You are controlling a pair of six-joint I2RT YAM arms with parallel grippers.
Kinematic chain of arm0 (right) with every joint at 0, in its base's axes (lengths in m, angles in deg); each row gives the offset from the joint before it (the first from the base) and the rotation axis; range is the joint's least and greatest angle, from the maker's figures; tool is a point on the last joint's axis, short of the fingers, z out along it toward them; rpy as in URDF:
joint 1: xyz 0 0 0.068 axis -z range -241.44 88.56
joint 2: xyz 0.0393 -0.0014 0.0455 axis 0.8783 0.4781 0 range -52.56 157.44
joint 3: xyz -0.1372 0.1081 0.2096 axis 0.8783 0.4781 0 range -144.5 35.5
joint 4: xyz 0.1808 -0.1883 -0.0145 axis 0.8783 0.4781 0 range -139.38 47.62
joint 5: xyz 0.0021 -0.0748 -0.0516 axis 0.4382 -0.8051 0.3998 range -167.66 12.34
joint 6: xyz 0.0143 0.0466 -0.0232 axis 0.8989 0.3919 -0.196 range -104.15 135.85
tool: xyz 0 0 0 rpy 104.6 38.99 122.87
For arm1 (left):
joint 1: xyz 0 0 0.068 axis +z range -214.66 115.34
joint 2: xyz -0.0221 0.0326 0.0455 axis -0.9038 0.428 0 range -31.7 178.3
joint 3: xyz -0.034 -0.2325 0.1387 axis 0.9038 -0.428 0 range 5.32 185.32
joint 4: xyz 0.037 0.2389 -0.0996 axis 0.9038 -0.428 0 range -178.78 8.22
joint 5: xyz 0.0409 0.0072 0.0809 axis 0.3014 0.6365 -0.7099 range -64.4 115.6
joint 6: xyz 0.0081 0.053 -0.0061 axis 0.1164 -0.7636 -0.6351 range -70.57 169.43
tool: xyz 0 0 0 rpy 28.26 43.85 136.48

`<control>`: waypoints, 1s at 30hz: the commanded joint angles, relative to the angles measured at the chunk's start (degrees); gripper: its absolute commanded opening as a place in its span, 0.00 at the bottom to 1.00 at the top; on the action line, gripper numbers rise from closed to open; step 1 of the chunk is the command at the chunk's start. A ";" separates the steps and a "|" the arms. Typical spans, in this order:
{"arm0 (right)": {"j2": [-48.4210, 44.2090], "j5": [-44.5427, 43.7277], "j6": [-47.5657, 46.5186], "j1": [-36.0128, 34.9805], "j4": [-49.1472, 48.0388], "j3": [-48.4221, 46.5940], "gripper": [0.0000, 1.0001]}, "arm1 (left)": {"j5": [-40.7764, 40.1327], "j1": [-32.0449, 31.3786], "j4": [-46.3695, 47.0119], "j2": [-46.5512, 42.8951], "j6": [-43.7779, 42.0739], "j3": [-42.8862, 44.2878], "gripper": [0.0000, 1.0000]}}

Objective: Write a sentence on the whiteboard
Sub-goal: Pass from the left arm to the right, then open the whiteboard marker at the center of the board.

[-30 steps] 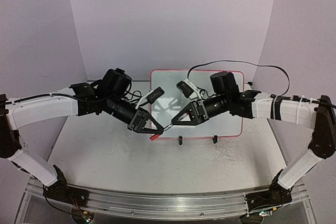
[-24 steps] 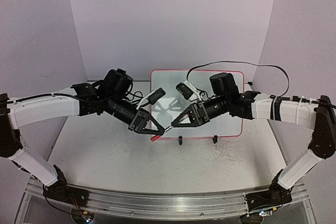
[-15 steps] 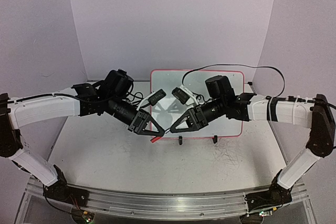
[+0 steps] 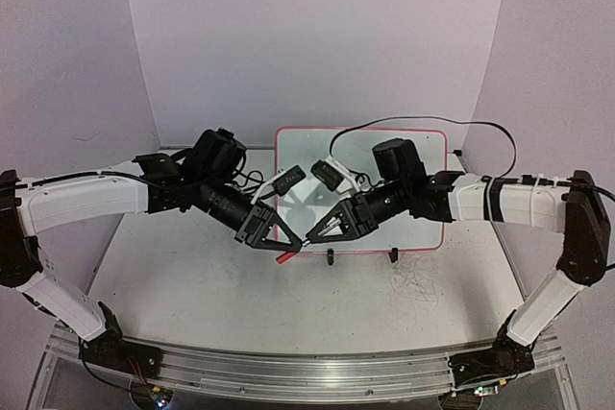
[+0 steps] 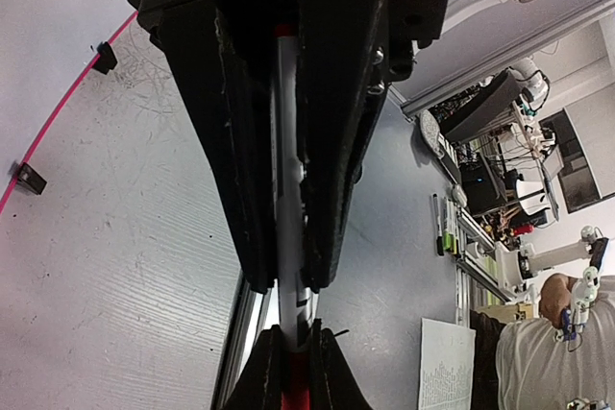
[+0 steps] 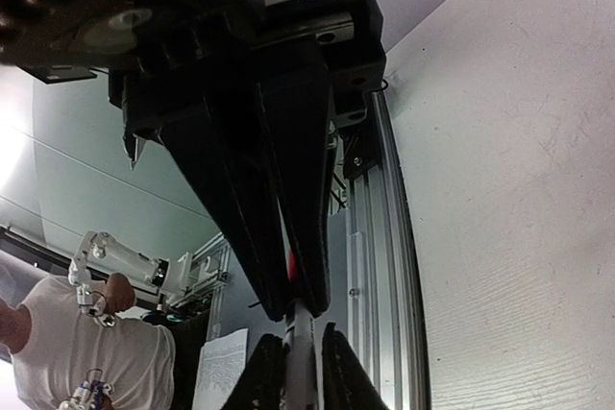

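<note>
Marker [image 4: 286, 255] is lying left to right between the arms, the left gripper [image 4: 291, 245] pinching its red end and the right gripper [image 4: 309, 236] pinching its white barrel (tips almost meeting), while the whiteboard [image 4: 307, 146] is standing just behind them on the far side, showing no writing.

On my feed the whiteboard [image 4: 434, 147] looks smooth and faintly glossy, with a thin red-pink plastic rim. The table [image 4: 192, 280] is matt white, scuffed and scratched. The left arm [image 4: 86, 201] and right arm [image 4: 524, 201] have smooth white plastic shells. The left gripper [image 4: 293, 248] and right gripper [image 4: 309, 236] are matt black plastic. The marker [image 5: 288, 151] has a smooth white barrel. The near rail [image 4: 288, 372] is brushed metal.
</note>
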 commanded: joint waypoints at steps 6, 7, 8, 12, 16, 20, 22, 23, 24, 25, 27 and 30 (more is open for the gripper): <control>-0.69 1.32 1.10 -0.40 -4.64 0.44 0.00 | -1.76 -0.29 2.04 -1.31 -1.04 1.02 0.01; -1.02 0.98 1.08 -0.41 -4.67 0.66 0.00 | -2.69 -0.26 1.93 -1.56 -1.03 0.98 0.07; -1.35 0.52 1.07 -0.41 -4.69 0.86 0.00 | -3.53 -0.25 1.86 -1.84 -1.02 0.83 0.18; -2.86 -2.83 1.13 -0.42 -4.94 1.32 0.00 | -3.46 -0.27 1.83 -2.74 -0.86 -0.62 0.53; -3.90 -6.13 1.92 -0.36 -6.12 1.79 0.00 | -1.31 -0.30 1.97 -2.23 0.23 -1.90 0.56; -4.32 -6.67 3.55 -0.29 -8.21 2.55 0.00 | -0.98 -0.30 2.10 -2.70 0.31 -2.76 0.47; -4.42 -6.68 3.86 -0.32 -8.54 2.68 0.00 | -1.84 -0.30 2.09 -3.22 0.15 -2.94 0.37; -4.53 -6.76 3.88 -0.32 -8.55 2.75 0.00 | -2.75 -0.30 2.08 -3.55 0.04 -3.06 0.32; -4.67 -6.80 3.85 -0.29 -8.55 2.87 0.00 | -3.76 -0.31 2.06 -3.91 -0.16 -3.23 0.28; -4.87 -6.84 3.76 -0.20 -8.55 3.05 0.00 | -4.63 -0.31 2.06 -4.32 -0.43 -3.49 0.24; -5.55 -7.04 3.56 0.24 -8.55 3.63 0.00 | -6.30 -0.30 2.07 -5.18 -0.95 -4.18 0.15; -7.36 -7.55 2.91 1.83 -8.47 5.26 0.00 | -9.15 -0.22 1.92 -6.71 -1.86 -5.63 0.03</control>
